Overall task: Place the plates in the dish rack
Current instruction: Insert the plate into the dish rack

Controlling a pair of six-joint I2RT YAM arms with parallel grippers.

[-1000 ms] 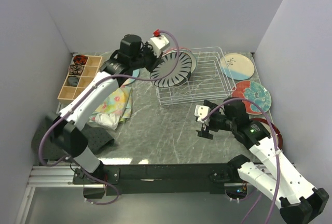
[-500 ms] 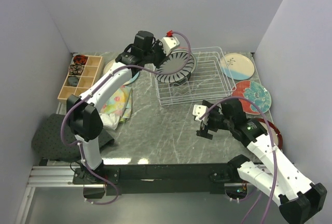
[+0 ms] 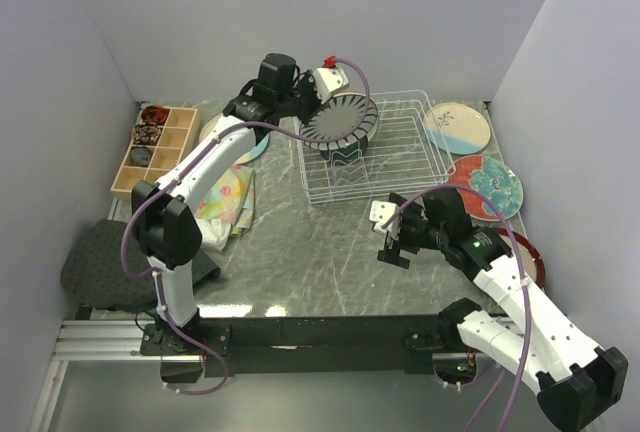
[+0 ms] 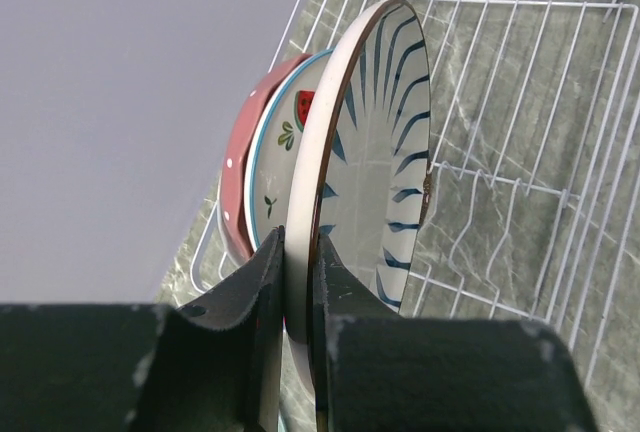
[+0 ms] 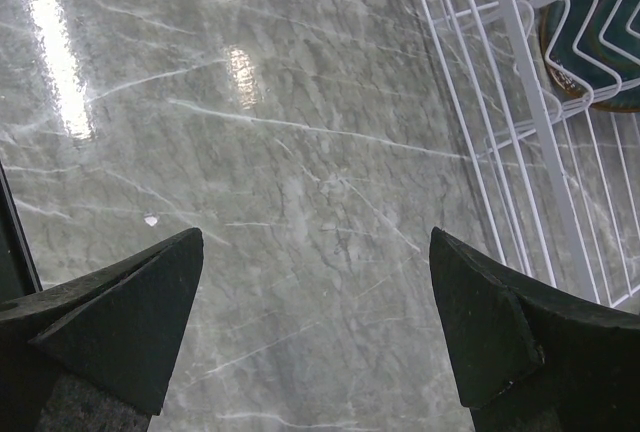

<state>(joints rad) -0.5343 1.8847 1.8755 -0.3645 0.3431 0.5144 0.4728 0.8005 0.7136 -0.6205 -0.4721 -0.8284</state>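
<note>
Fingers of the left gripper are pinching the rim of the striped plate, holding it on edge at the left end of the dish rack, beside the watermelon-print plate. Right fingers are hanging wide apart and empty over the worktop, near the rack's front edge.

- top view: high and far back from the dish rack, looking down on all of it.
- left wrist: close above the rack's left end.
- right wrist: close, facing down just before the rack's near edge; all share it.
</note>
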